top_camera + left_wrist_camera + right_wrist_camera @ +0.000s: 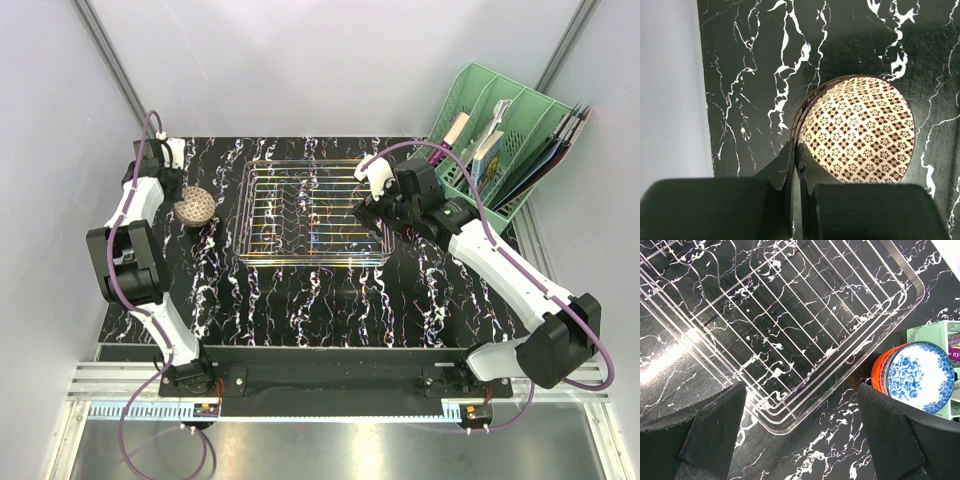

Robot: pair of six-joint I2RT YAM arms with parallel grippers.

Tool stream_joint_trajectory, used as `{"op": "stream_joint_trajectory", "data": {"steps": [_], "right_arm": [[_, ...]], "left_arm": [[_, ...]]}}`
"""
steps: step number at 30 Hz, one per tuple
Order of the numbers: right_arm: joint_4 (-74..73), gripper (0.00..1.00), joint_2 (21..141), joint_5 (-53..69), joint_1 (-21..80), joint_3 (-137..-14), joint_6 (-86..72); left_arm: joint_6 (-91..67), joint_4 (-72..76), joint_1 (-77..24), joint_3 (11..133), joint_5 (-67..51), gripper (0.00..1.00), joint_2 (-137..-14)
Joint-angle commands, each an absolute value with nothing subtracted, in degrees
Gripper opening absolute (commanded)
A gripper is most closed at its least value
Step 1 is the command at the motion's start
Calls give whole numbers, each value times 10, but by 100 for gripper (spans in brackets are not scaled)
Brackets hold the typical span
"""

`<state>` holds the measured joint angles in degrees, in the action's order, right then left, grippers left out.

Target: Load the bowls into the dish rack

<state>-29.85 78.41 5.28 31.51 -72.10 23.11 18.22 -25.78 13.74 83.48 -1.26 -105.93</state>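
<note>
A brown-and-cream patterned bowl (195, 208) (860, 132) sits on the black marbled table left of the dish rack (310, 261). My left gripper (181, 193) (796, 147) is shut on the bowl's near-left rim, with one finger inside and one outside. My right gripper (375, 215) (801, 386) hangs open above the rack's near right corner (873, 351), with nothing between its fingers. In the right wrist view a blue-and-white bowl (921, 376) rests inside an orange-red bowl (881, 374), just right of the rack. The right arm hides both in the top view. No bowl shows inside the rack.
A green slotted file organiser (500, 130) (935, 332) with papers stands at the back right, right beside the stacked bowls. A grey wall runs along the table's left edge (670, 90), near the left gripper.
</note>
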Motion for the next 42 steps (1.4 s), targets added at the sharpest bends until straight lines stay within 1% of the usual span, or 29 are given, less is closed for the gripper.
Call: {"op": "stream_joint_trajectory", "data": {"steps": [1, 6, 7, 9, 11, 13, 16, 26, 31, 35, 36, 38, 42], "right_arm": [[-294, 100, 779, 60, 320, -733, 228], [-294, 100, 781, 59, 320, -734, 229], [-294, 100, 781, 59, 320, -735, 229], [-294, 100, 780, 59, 320, -736, 229], [-294, 100, 780, 58, 320, -737, 229], [-294, 100, 778, 57, 319, -737, 229], [-294, 100, 778, 58, 320, -736, 229], [-294, 100, 778, 57, 320, -735, 228], [-294, 100, 775, 55, 320, -736, 230], [-295, 100, 775, 55, 320, -736, 230], [-294, 100, 775, 56, 319, -735, 230], [-295, 100, 775, 57, 320, -732, 230], [-294, 100, 770, 55, 320, -728, 233]], "left_arm": [[186, -227, 136, 856, 13, 0, -1062], [186, -225, 136, 858, 15, 1, -1060], [186, -224, 136, 858, 15, 6, -1061], [189, -225, 136, 858, 17, 8, -1062], [190, -224, 136, 858, 18, 18, -1062], [192, -224, 136, 855, 19, 21, -1063], [192, -225, 136, 851, 18, 31, -1065], [205, -217, 136, 827, 26, 33, -1066], [210, -214, 136, 806, 26, 39, -1060], [214, -204, 137, 782, 31, 40, -1061], [214, -204, 135, 780, 33, 43, -1063], [214, -201, 136, 780, 35, 45, -1066], [214, -200, 136, 782, 40, 45, -1070]]}}
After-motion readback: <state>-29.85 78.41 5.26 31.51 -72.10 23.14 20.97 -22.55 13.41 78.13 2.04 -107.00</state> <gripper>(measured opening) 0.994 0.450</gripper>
